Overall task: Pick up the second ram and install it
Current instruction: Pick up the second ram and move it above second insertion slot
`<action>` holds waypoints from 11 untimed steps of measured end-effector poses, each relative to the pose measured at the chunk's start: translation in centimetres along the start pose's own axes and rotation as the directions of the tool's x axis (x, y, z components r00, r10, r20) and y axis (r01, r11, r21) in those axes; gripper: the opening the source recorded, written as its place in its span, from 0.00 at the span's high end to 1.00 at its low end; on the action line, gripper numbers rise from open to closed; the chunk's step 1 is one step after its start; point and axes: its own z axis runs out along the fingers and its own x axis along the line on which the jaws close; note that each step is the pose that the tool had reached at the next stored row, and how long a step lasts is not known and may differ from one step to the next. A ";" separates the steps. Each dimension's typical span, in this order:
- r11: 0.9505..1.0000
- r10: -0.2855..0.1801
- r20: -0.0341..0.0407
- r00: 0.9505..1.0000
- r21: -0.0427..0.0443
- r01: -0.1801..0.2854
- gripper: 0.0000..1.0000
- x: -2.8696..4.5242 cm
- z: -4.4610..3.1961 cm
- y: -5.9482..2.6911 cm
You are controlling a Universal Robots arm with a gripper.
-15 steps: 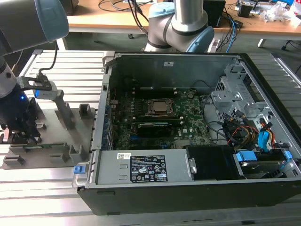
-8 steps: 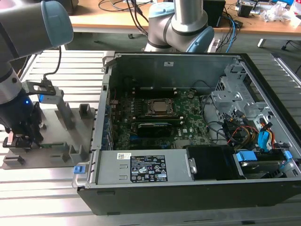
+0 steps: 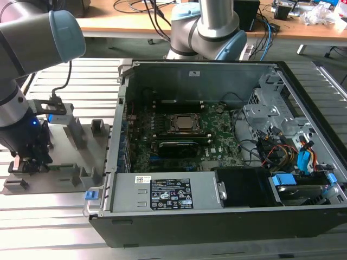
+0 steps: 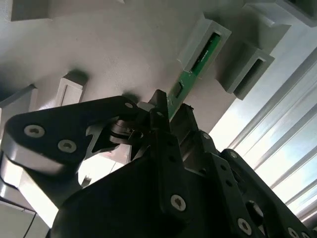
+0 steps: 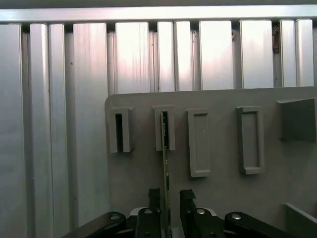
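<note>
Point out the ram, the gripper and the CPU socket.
ram (image 5: pixel 165 166), first wrist view: middle of its thin green edge.
gripper (image 5: pixel 170 194), first wrist view: midway between its fingertips.
CPU socket (image 3: pixel 183 123), exterior view: middle of its metal lid.

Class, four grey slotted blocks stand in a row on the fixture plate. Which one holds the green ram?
The block directly in line with the gripper: the ram stands on edge in its slot. The other three blocks hold no stick.

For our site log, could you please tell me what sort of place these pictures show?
Probably a robotics lab bench for PC assembly: an open computer case on a slotted aluminium table, and a grey fixture plate holding the second ram.
</note>
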 end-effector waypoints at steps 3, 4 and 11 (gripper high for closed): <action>1.000 0.000 0.000 1.000 0.000 0.000 0.70 0.00 0.23 0.04; 1.000 0.000 0.000 1.000 0.000 0.000 0.70 0.00 0.23 0.04; 1.000 0.000 0.001 1.000 0.000 0.000 0.86 0.00 0.23 0.03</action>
